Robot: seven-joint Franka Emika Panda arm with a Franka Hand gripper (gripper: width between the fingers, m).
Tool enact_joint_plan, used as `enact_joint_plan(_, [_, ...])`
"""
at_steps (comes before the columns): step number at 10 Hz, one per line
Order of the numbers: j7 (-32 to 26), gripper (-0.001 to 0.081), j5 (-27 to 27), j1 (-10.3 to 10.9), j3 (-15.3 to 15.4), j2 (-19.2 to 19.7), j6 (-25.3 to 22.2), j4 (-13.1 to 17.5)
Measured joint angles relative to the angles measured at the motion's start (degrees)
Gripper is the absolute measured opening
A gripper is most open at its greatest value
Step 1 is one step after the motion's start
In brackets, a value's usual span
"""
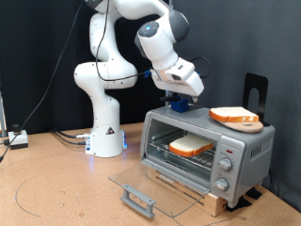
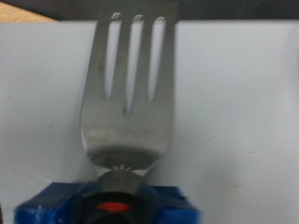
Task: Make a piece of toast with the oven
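Note:
The silver oven [image 1: 246, 149] stands at the exterior view's right with its glass door [image 1: 150, 179] folded down flat, grey bar handle [image 1: 138, 199] in front. The piece of toast [image 1: 191, 146] lies on the wire rack inside. A second, near-identical slice [image 1: 234, 117] lies on the oven's top. My gripper [image 1: 179, 102] hangs just above the near-left part of the oven's top, open at the black handle [image 2: 112, 201] of a metal slotted spatula [image 2: 126, 93]. In the wrist view the blade lies over the pale oven top.
The oven sits on a wooden board [image 1: 209, 197]. Round knobs [image 1: 225, 166] are on its right front. A black stand [image 1: 256, 92] rises behind the oven. The robot base [image 1: 105, 137] is at centre left; cables and a small box [image 1: 17, 139] lie at far left.

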Motion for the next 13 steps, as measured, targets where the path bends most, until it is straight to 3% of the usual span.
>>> enact_joint_plan(3, [-1.75,0.0807,0.5,-0.01,-4.35,-4.51,-3.3,1.05])
enact_joint_plan(5, [-1.35,0.0807,0.56,-0.43,-3.89,-4.5,-1.2,0.67])
enact_joint_plan(6, [-1.38,0.0807,0.59,-1.52,-4.44,-4.5,0.89,0.43])
enact_joint_plan(8, [-2.01,0.0807,-0.65,-4.22,-7.52,-4.41,0.75,0.62])
enact_joint_plan(13, [-5.98,0.0807,-13.4,-9.73,-16.92,-1.64,-7.92,5.01])
